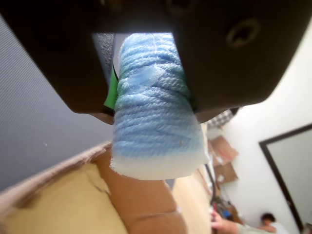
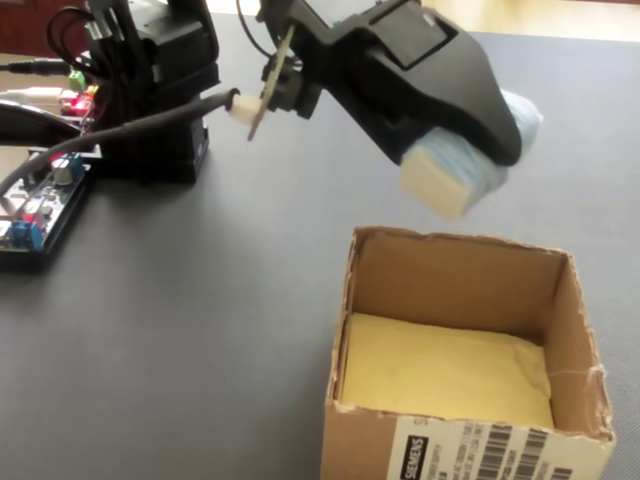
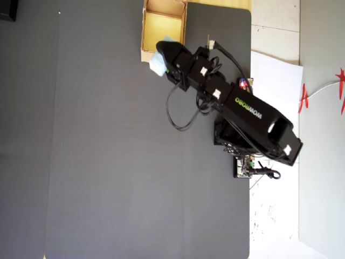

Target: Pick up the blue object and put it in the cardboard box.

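Note:
My gripper (image 1: 152, 106) is shut on the blue object (image 1: 155, 117), a pale blue yarn-textured block with a whitish end, pinched between the two dark jaws. In the fixed view the blue object (image 2: 452, 176) hangs in the gripper (image 2: 468, 152) just above and behind the far wall of the cardboard box (image 2: 460, 243), which is open with a yellowish inside. In the overhead view the block (image 3: 158, 65) sits at the box's (image 3: 161, 24) near edge under the gripper (image 3: 163, 60). The wrist view shows the box's rim (image 1: 141, 195) right below the block.
The arm's base (image 2: 160, 90) and a circuit board with cables (image 2: 30, 210) stand at the left of the fixed view. A dark grey mat (image 3: 118, 162) covers the table. White sheets (image 3: 275, 75) lie to the right of the mat.

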{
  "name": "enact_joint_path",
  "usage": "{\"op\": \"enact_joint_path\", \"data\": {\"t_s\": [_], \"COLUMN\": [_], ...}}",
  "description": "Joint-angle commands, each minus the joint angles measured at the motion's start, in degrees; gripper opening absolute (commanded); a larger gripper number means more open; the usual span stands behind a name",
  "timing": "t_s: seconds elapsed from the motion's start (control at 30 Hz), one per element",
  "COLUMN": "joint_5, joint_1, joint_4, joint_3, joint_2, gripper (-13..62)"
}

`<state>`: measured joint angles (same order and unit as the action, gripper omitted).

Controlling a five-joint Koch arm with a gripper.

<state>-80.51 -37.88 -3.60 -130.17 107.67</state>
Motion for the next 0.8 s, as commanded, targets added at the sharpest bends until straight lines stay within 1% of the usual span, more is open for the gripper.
{"op": "enact_joint_path", "data": {"t_s": [0.0,0.1,0.23,0.27,0.3,0.37,0.53,0.77], "joint_5": [-0.3,-0.4,-0.4,-0.7,-0.6,-0.5,-0.2,-0.2], "joint_1": [-2.5,-6.2,-8.7,-9.0,-9.4,-9.8,-10.0,-8.8], "joint_4": [5.3,5.0,3.9,1.8,-4.9,-7.1,-8.7,-9.5], "joint_3": [8.2,11.5,13.3,14.1,16.3,16.4,15.6,14.9], "joint_2": [-2.1,-6.8,-9.0,-9.6,-9.8,-9.8,-8.3,-5.0], "gripper": [10.8,10.8,11.3,19.2,27.7,31.0,33.6,33.7]}}
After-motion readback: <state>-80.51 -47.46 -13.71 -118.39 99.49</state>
